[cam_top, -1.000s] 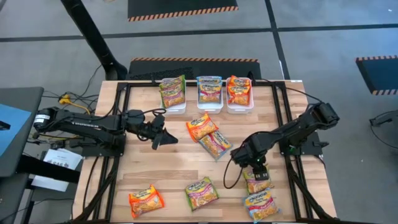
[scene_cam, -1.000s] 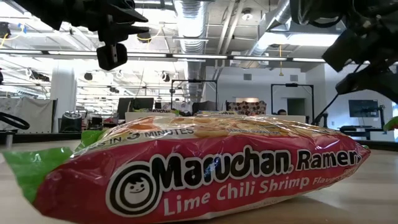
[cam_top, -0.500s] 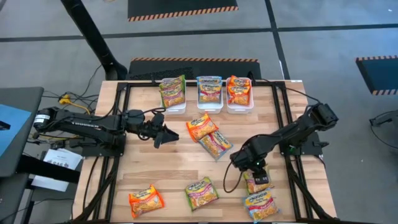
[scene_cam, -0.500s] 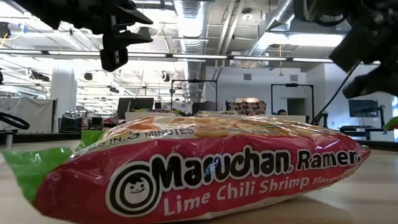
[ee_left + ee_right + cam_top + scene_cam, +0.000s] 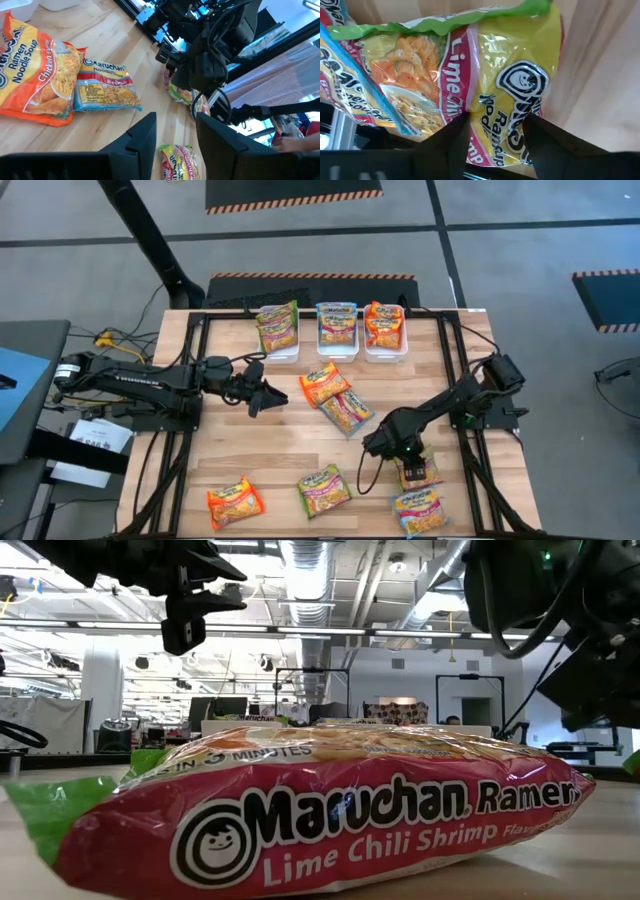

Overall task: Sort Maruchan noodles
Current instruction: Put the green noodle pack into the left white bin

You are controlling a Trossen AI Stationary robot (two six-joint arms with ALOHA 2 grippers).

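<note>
My right gripper (image 5: 404, 457) (image 5: 497, 134) points steeply down, open, over a green-edged lime noodle packet (image 5: 420, 471) (image 5: 485, 85) lying flat at the near right; its fingers straddle the packet's middle. A blue-edged packet (image 5: 420, 511) lies just nearer. My left gripper (image 5: 272, 395) (image 5: 175, 137) hovers open above the table's left middle with nothing between its fingers. An orange packet (image 5: 324, 383) and a blue-edged one (image 5: 347, 412) lie at the centre. An orange packet (image 5: 234, 503) and a green-edged one (image 5: 325, 489) (image 5: 320, 815) lie near the front edge. My right gripper has its fingers (image 5: 454, 136) low over the lime packet's yellow middle (image 5: 505, 107), coming from above across the packet. Whether they touch it I cannot tell. The packet lies flat on the table.
Three white bins (image 5: 338, 352) stand in a row at the far edge, each with a packet in it: green-edged (image 5: 277, 327), blue-edged (image 5: 337, 324), orange (image 5: 384, 324). A black frame (image 5: 196, 370) borders the wooden table. Bare wood lies between the left gripper and the front packets.
My right gripper has sunk toward the table and moved a little toward the near edge, down over the green-edged lime packet. My left gripper has stayed in place, opened wider and turned slightly at the wrist. No packet has moved.
</note>
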